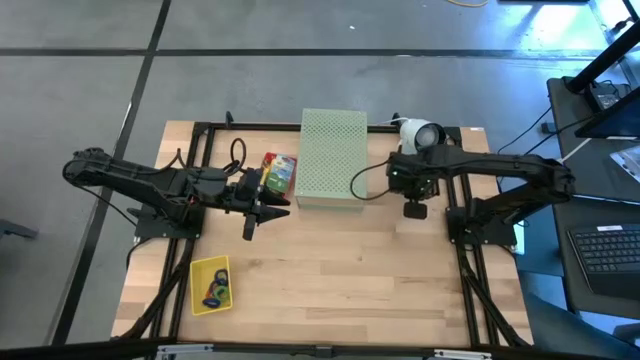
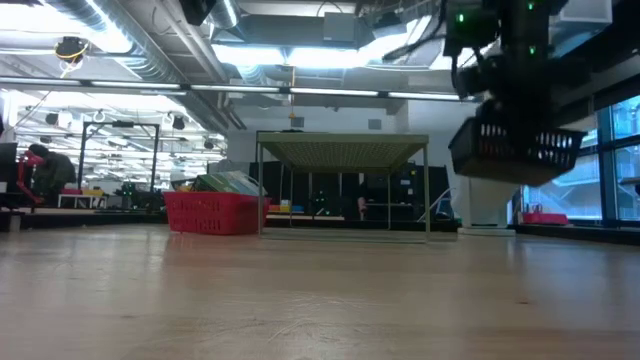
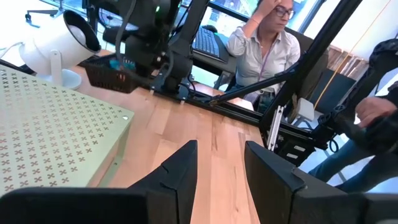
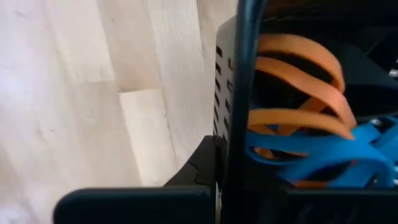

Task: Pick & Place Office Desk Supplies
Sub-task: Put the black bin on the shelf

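Beyond left gripper (image 3: 219,163): seated person (image 3: 264,46) at desk with keyboard (image 3: 208,42). Low view: red bin (image 2: 214,212), ceiling strip lights (image 2: 290,55), windows (image 2: 610,160). Grey floor (image 1: 200,80) surrounds table.

My right gripper's (image 4: 219,171) far finger sits hidden behind the black mesh basket (image 4: 249,106); its rubber bands (image 4: 298,124) run off-frame.
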{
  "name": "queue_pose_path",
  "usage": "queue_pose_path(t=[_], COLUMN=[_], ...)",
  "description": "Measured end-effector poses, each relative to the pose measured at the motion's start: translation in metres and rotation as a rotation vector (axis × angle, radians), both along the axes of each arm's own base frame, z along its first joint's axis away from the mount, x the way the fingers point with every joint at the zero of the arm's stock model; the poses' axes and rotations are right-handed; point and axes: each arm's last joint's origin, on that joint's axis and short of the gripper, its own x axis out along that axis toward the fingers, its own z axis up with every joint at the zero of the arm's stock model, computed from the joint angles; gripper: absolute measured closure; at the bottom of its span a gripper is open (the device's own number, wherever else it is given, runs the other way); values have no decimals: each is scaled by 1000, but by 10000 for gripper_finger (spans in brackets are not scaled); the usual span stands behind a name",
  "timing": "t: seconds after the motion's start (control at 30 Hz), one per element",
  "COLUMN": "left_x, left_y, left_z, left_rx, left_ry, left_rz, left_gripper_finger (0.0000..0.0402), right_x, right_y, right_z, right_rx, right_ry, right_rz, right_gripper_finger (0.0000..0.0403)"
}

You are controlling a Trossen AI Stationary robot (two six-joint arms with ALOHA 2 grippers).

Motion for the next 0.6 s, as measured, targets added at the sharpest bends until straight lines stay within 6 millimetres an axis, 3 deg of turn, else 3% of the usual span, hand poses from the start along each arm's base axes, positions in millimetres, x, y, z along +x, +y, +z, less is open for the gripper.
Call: queue_pose_path(t=[0.27, 0.6], left_x=[0, 0], left_y=[0, 0], left_z=[0, 0], left_rx=[0, -1], left_ry=[0, 0], left_rz=[0, 0], left_gripper_finger=[274, 274], right_x=[2, 5], right_y=[8, 20], right_z=[42, 76], right_rx=[13, 10], right_ry=[-59, -123], right_rz=[13, -3], right_gripper_finger=[403, 403])
